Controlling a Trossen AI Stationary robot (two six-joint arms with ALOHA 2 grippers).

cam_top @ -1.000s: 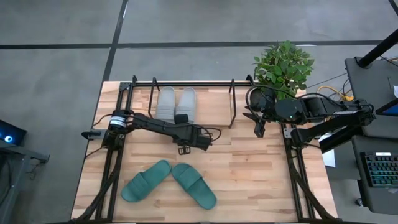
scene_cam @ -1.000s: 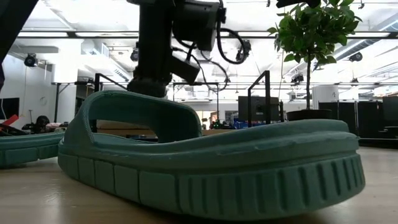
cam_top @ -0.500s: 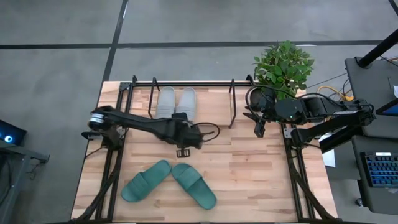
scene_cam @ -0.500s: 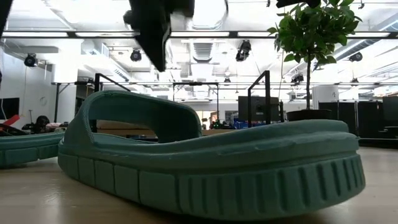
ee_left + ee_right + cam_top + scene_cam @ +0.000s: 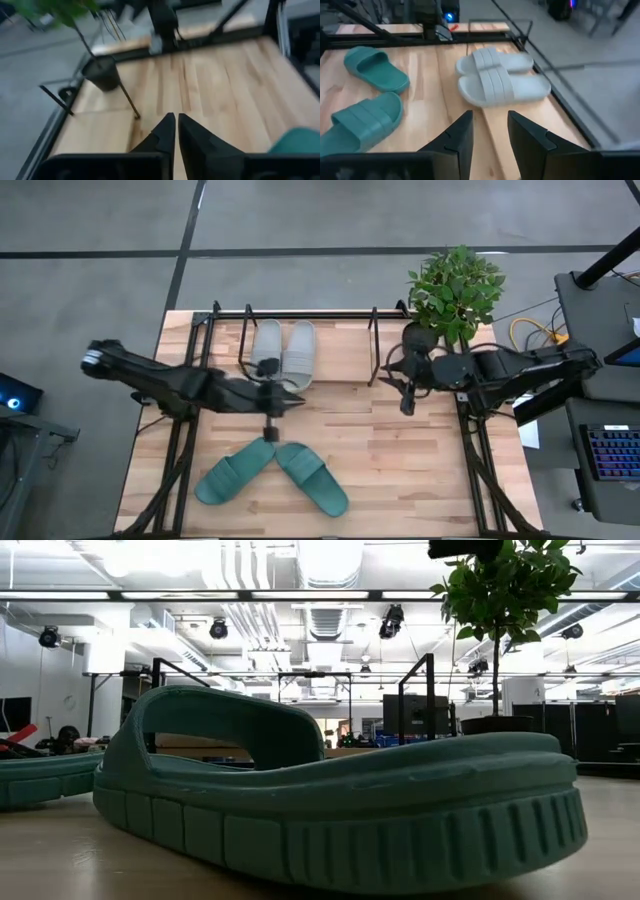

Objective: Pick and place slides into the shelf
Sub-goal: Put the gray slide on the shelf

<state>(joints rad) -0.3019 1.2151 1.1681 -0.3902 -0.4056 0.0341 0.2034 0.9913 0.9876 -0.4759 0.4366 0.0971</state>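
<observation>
The light wood plank counter (image 5: 400, 450) stands on a grey floor crossed by dark lines, with black arm frames down both of its sides. At its far edge sits the low shelf of thin black metal rods (image 5: 375, 345), and the light grey pair of foam slides (image 5: 283, 348) lies side by side inside it. The teal green pair of foam slides (image 5: 272, 474) lies on the bare planks near the front edge, far ends close together and near ends spread apart. A leafy green potted plant (image 5: 455, 287) stands at the far right corner, and a desk with a keyboard (image 5: 610, 465) stands off the counter to the right.

The left pincer (image 5: 270, 426) hangs above the planks between the shelf and the teal pair, its fingers nearly shut and holding nothing. The right pincer (image 5: 405, 402) waits near the shelf's right end, fingers (image 5: 462, 137) spread and empty.

Behind the counter the low view shows a large hall with white ceiling ducts (image 5: 320, 570) and strip lights.
</observation>
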